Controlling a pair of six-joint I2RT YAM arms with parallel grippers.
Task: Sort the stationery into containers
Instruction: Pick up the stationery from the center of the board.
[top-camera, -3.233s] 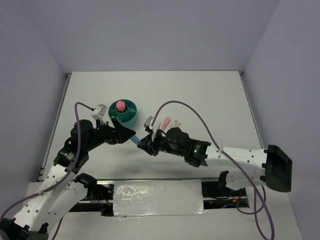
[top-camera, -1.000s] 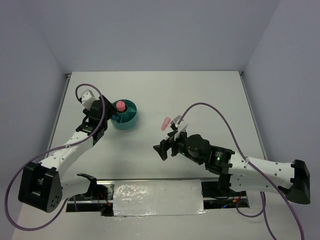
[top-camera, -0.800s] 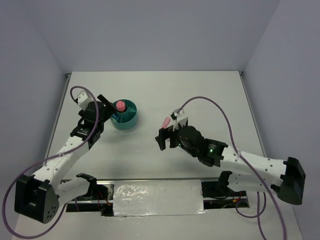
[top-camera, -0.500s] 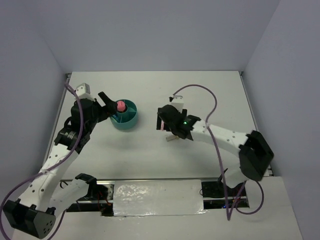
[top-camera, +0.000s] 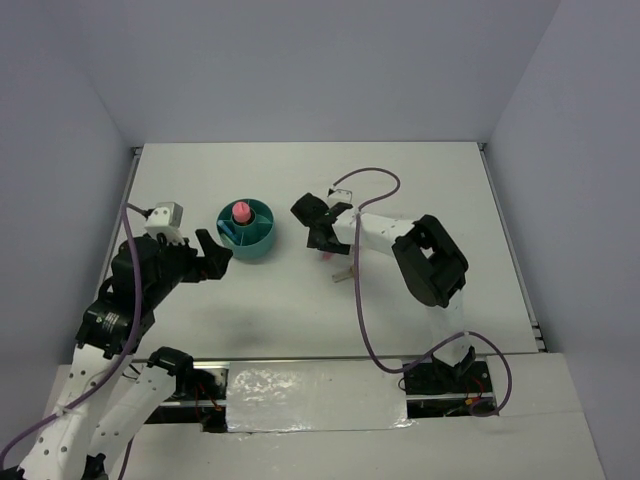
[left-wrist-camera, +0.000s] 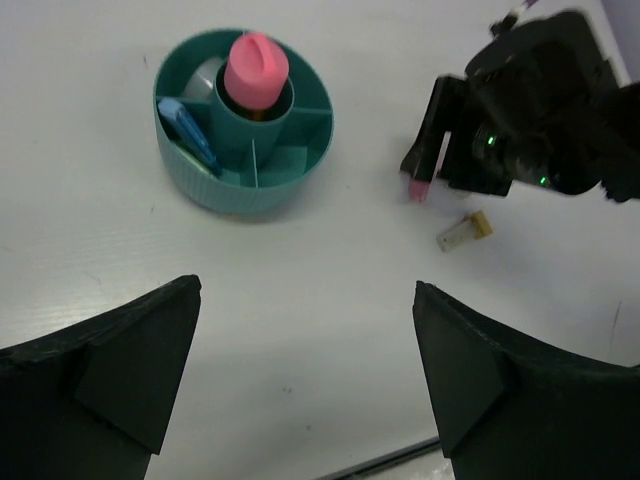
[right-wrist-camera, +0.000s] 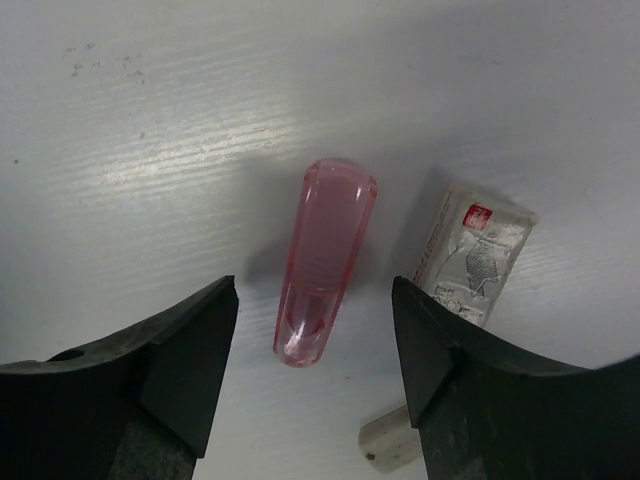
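Observation:
The teal organiser (top-camera: 262, 236) stands left of centre; it also shows in the left wrist view (left-wrist-camera: 300, 165). A pink cylinder (top-camera: 240, 212) stands upright in its central cup, and a blue piece (left-wrist-camera: 190, 130) lies in a ring compartment. My left gripper (top-camera: 205, 256) is open and empty, near-left of the organiser. My right gripper (top-camera: 320, 234) is open, hovering over a pink translucent piece (right-wrist-camera: 325, 260) that lies on the table between its fingers, untouched. A wrapped white block (right-wrist-camera: 470, 255) lies just right of that piece, and a beige piece (right-wrist-camera: 390, 440) nearer.
The pink piece (left-wrist-camera: 418, 188) and beige piece (left-wrist-camera: 465, 230) lie right of the organiser on the white table (top-camera: 430, 190). The right arm's body (top-camera: 430, 255) and its purple cable stretch across the table's right half. Grey walls enclose the table on three sides.
My left gripper has pulled back from the organiser toward the near-left. My right arm has swung far and left, and its open gripper now sits over the pink piece.

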